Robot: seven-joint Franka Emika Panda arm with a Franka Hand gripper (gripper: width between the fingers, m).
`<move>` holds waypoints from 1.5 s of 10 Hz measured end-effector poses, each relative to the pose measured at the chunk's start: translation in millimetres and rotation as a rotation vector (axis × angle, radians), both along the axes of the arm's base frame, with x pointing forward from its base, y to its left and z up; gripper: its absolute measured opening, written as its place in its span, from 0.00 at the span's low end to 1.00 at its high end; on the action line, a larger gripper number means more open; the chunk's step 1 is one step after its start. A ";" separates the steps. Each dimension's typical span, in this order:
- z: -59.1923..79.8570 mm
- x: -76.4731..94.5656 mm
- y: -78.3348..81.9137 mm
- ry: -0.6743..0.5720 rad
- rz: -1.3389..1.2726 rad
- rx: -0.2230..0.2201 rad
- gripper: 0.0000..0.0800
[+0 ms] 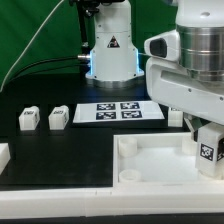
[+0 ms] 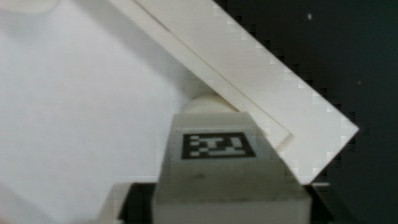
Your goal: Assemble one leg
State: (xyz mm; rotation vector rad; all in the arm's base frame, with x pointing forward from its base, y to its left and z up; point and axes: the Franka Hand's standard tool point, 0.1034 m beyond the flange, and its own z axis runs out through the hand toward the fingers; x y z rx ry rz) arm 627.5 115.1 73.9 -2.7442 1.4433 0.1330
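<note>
My gripper (image 1: 204,138) is shut on a leg (image 1: 210,152), a small white square post with a black-and-white tag. It holds the leg over the right corner of the large white panel (image 1: 150,165). In the wrist view the leg (image 2: 219,145) sits between the dark fingers (image 2: 143,202), with my gripper (image 2: 217,208) closed round it. Its far end is at the panel's raised rim (image 2: 249,70). Whether the leg touches the panel is hidden. Two more legs (image 1: 28,119) (image 1: 57,117) stand at the exterior view's left.
The marker board (image 1: 118,111) lies behind the panel. Another small white post (image 1: 175,115) shows partly behind the arm. A white part (image 1: 3,155) lies at the exterior view's left edge. The robot base (image 1: 110,50) stands at the back.
</note>
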 end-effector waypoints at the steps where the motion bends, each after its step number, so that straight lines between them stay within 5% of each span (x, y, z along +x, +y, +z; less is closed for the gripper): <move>1: -0.1 0.2 0.0 0.005 -0.072 -0.002 0.37; 4: -0.2 0.7 -0.1 0.022 -0.313 -0.010 0.37; 5: -0.7 0.3 0.9 0.027 -0.365 -0.012 0.50; 6: -1.0 0.1 1.2 0.026 -0.350 -0.011 0.50; 8: -1.5 -0.1 1.4 0.027 -0.345 -0.011 0.79; 10: -2.2 -0.5 1.7 0.023 -0.289 -0.010 0.80; 15: -4.8 -3.2 1.8 -0.019 0.323 0.026 0.81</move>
